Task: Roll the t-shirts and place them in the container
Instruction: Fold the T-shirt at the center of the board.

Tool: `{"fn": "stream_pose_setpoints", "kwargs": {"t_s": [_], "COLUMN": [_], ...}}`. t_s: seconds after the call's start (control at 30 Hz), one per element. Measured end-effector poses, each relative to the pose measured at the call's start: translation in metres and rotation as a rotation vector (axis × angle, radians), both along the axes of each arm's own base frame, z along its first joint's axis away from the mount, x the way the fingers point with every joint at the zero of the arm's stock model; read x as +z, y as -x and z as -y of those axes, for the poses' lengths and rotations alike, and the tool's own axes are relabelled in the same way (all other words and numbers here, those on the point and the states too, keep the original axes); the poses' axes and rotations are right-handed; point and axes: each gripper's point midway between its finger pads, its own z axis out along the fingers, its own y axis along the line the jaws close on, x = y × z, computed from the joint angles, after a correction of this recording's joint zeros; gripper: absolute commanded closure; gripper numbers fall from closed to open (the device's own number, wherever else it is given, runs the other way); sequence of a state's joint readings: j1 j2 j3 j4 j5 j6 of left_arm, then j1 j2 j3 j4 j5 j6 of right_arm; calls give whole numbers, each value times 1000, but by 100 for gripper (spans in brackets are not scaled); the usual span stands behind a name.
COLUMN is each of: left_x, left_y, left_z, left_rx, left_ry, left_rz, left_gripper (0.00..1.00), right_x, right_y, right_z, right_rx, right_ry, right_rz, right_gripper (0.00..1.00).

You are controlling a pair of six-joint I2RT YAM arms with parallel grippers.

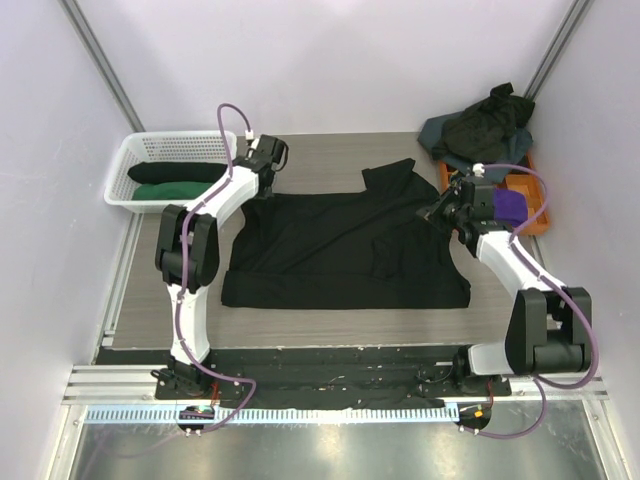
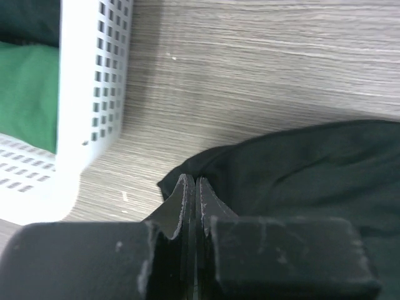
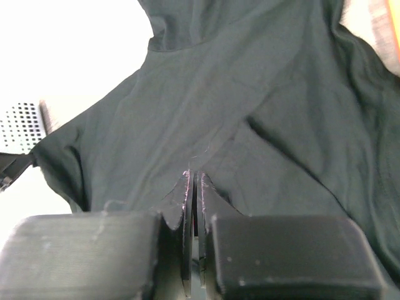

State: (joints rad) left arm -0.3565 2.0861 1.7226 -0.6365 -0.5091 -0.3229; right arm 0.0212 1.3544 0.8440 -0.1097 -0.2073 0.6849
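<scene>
- Black cloth fills the space between both tools: 1 black t-shirt [image 1: 345,250] lies spread on the bench [image 1: 330,150], mostly flat, with a flap folded inward on the side nearer the right tool.
- Left tool [image 2: 192,182]: fingers pressed together with no gap, their tips at the shirt's edge, apparently nipping only a thin bite of it.
- Right tool [image 3: 193,175]: fingers likewise together, with the tips hovering above the cloth, not yet pinching the fabric.
- White basket [image 1: 125,165] sits just to the left of the left tool, holding 1 green roll [image 1: 175,190] and 1 black roll [image 1: 180,172] behind it.
- Beyond the right tool, more shirts are heaped in a pile [image 1: 485,130] over an orange tray [image 1: 540,215].
- Risk: the left bite is so close to the hem that any pull could slide the cloth out.
- Risk: uneven pulls by the 2 tools would skew the shirt, and the folded flap would make a lumpy roll.
- Risk: a sideways swing of the left tool could knock the basket.
</scene>
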Motion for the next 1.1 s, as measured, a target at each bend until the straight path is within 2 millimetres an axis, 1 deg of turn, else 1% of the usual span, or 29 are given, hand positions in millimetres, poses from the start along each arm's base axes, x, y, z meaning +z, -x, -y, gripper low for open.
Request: {"fn": "stream_pose_setpoints", "kwargs": {"t_s": [0.1, 0.17, 0.3, 0.43, 0.5, 0.63, 0.67, 0.8, 0.93, 1.03, 1.1], "left_x": [4, 6, 7, 4, 3, 5, 5, 2, -2, -4, -6], "left_y": [-1, -2, -4, -12, -19, -34, -37, -45, -51, -53, -53], "left_z": [-7, -9, -15, -17, -17, -16, -16, -16, -16, -16, -16], "left_rx": [-4, -15, -46, -84, -109, -172, -187, -244, -272, -280, -287], "left_ry": [-30, -52, -104, -145, -161, -204, -216, -264, -295, -306, -315], "left_rz": [-4, -3, -10, -8, 5, 51, 61, 77, 83, 83, 82], "left_gripper": [100, 100, 100, 100, 100, 100, 100, 100, 100, 100, 100], "right_x": [-3, -4, -8, -17, -23, -30, -30, -32, -32, -35, -40], "right_y": [-12, -24, -57, -92, -109, -133, -139, -157, -179, -195, -207], "right_z": [-5, -9, -13, -14, -11, -2, 0, 8, 14, 16, 17], "right_rx": [10, 26, 49, 59, 56, 41, 35, 17, 8, 6, 8], "right_ry": [19, 41, 92, 151, 188, 258, 276, 334, 378, 405, 425], "right_rz": [-11, -16, -32, -38, -47, -56, -51, -42, -25, -17, -19], "right_gripper": [87, 86, 85, 79, 78, 75, 73, 71, 69, 64, 57]}}
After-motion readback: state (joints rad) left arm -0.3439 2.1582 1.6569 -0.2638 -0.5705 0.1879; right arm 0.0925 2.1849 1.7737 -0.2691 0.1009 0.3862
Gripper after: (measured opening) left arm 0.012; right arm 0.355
